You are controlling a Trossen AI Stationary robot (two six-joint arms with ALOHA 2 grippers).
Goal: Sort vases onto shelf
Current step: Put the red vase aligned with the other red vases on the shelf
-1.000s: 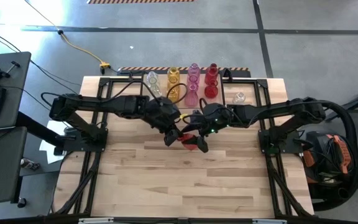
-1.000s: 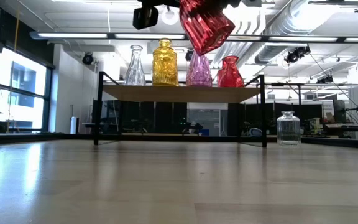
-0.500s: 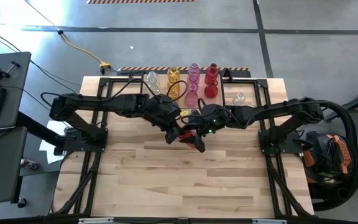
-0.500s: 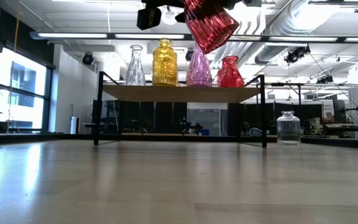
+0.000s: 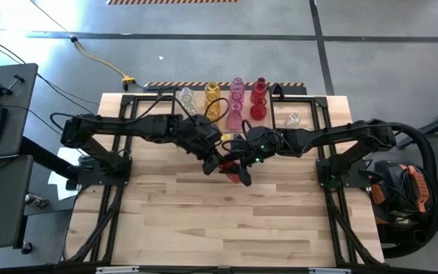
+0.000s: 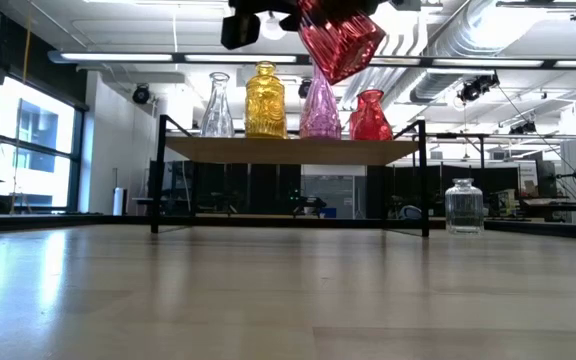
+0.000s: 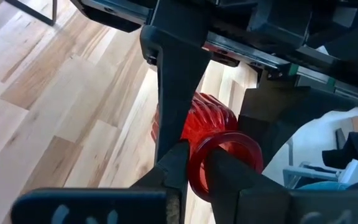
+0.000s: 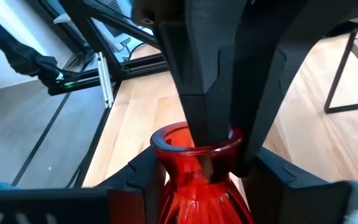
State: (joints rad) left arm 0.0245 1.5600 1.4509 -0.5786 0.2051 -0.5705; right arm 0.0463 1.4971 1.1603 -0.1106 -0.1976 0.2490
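Both grippers, left gripper [image 5: 212, 163] and right gripper [image 5: 241, 173], clasp one red vase [image 5: 229, 168] aloft.

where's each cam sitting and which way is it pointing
High view: overhead, looking straight down on the table; both arms meet at the red vase.
Low view: at tabletop height, looking level at the shelf; the red vase hangs above.
Left wrist view: looks past the left claw, pinching the vase rim.
Right wrist view: looks past the right claw, around the vase neck.
All four share the red vase.
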